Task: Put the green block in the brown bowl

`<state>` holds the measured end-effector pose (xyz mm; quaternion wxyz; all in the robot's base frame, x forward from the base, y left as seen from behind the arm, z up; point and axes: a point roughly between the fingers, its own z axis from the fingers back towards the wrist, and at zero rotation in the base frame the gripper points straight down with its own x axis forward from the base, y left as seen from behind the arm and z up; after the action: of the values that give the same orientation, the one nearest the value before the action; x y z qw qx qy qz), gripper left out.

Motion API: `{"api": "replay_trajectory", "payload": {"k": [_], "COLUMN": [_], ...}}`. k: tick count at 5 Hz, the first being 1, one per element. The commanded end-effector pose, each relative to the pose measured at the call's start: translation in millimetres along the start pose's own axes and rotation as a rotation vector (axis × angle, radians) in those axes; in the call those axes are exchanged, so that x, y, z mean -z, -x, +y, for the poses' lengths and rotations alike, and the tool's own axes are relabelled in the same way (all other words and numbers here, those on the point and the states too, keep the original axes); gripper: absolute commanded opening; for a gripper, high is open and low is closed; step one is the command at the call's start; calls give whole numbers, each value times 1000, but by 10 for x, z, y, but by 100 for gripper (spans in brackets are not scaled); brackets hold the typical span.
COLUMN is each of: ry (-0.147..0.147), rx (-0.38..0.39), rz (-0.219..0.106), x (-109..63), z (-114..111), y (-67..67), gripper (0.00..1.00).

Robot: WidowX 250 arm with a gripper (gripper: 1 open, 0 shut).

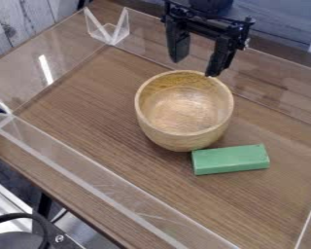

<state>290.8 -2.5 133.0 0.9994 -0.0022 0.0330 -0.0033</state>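
The green block (231, 159), at five o'clock from the brown bowl (185, 110), looks light and rigid; the gripper (197, 54), fingers apart, should pinch its long sides.

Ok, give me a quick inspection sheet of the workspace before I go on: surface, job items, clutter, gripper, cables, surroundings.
Surface: wooden table inside clear plastic walls.
Job's things: brown bowl upright at centre, looks empty; green block lying flat on the table in front of it toward the right, close to the bowl, outside it.
Clutter: nothing seen.
Gripper: gripper open, pointing down, behind the bowl, holding nothing.
Cables: black cable at the lower left, outside the walls.
Surroundings: pale planks on the upper left.
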Motion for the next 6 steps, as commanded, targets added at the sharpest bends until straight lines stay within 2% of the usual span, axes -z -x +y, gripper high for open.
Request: {"api": "replay_trajectory", "payload": {"k": [1, 2, 3, 4, 5, 6], "ry": [-7, -17, -29, -51, -70, -79], "rx": [116, 307, 437, 648, 856, 947], "rz": [18, 33, 38, 46, 62, 86], "x": [15, 24, 125, 245, 312, 418], "z": [-66, -166, -237, -375, -676, -964], "y": [27, 86, 93, 105, 137, 135], "gripper": [100, 100, 100, 100, 100, 100]}}
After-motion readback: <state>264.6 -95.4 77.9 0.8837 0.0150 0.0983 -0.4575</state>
